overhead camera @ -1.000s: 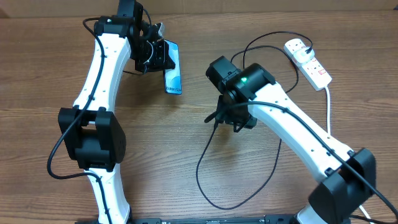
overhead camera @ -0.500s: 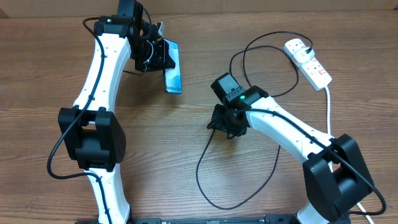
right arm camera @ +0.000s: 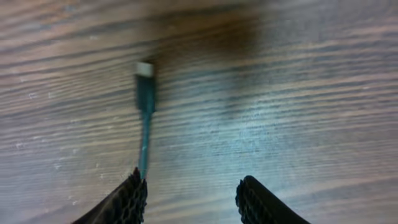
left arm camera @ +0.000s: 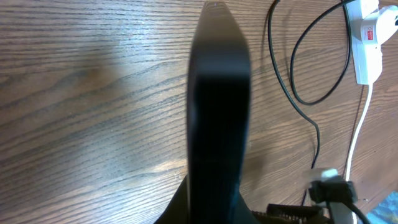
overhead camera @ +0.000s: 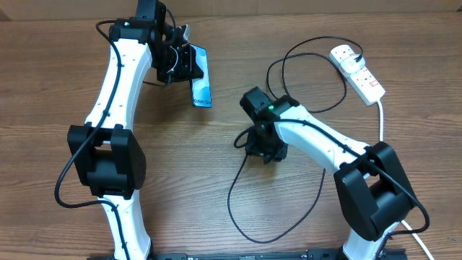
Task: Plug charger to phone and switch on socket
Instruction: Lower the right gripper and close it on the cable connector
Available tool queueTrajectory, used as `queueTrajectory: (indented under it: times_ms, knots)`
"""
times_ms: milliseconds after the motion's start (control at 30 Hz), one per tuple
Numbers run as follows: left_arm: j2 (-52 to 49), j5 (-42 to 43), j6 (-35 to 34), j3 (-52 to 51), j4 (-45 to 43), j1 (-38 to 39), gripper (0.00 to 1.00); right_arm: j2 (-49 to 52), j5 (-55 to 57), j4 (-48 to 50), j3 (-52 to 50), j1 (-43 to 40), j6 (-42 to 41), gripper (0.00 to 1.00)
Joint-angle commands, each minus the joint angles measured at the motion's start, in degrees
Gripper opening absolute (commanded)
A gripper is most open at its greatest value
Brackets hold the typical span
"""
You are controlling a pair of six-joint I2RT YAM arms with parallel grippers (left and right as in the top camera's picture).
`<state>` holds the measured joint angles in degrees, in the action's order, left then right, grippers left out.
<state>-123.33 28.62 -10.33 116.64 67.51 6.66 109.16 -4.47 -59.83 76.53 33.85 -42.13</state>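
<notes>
The phone [overhead camera: 201, 88] is held tilted on its edge at the back left by my left gripper [overhead camera: 185, 66], which is shut on it. In the left wrist view the phone [left arm camera: 217, 93] shows edge-on as a dark slab. The socket [overhead camera: 358, 71] lies at the back right with the charger's white plug [overhead camera: 345, 52] in it. The black charger cable [overhead camera: 231, 195] loops across the table. Its connector tip [right arm camera: 144, 68] lies on the wood just ahead of my right gripper [right arm camera: 193, 186], which is open, the cable running beside its left finger. In the overhead view my right gripper [overhead camera: 261, 149] hovers over that end.
The socket [left arm camera: 367, 43] and a loop of the black cable [left arm camera: 292, 62] show at the right of the left wrist view, with the thick white cord [left arm camera: 357, 137] trailing down. That cord [overhead camera: 381, 119] runs toward the front right beside my right arm.
My right arm has folded in and its gripper has shifted slightly left and down over the cable's connector end. The left arm and phone have not moved.
</notes>
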Motion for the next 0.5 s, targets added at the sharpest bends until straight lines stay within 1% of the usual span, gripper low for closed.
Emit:
queueTrajectory:
  times_ms: [0,67,133,267,333,400,467]
  knots:
    - [1.18,0.83,-0.44,0.85,-0.46,-0.24,0.04,1.97,0.55,-4.33,7.76,0.13,3.02,0.49]
    - [1.18,0.81,-0.44,0.85,-0.44,-0.26,0.04,3.17,0.57,-4.52,8.57,0.15,2.95,0.52]
    - [1.18,0.81,-0.44,0.85,-0.44,-0.26,0.04,4.02,0.42,-3.8,8.52,0.33,2.16,0.52]
    - [1.18,0.79,-0.42,0.85,-0.15,-0.26,0.04,4.33,-0.02,-2.6,8.46,1.4,-3.3,0.52]
    - [1.18,0.81,-0.42,0.85,-0.07,-0.26,0.04,4.33,-0.55,-1.7,8.46,2.14,-3.3,0.53]
    - [1.18,0.79,-0.42,0.85,-0.09,-0.26,0.04,4.44,0.42,-1.79,8.26,2.56,-3.3,0.53]
    - [1.18,0.79,-0.44,0.85,-0.09,-0.26,0.04,4.63,0.55,-2.01,8.07,2.8,-3.34,0.49]
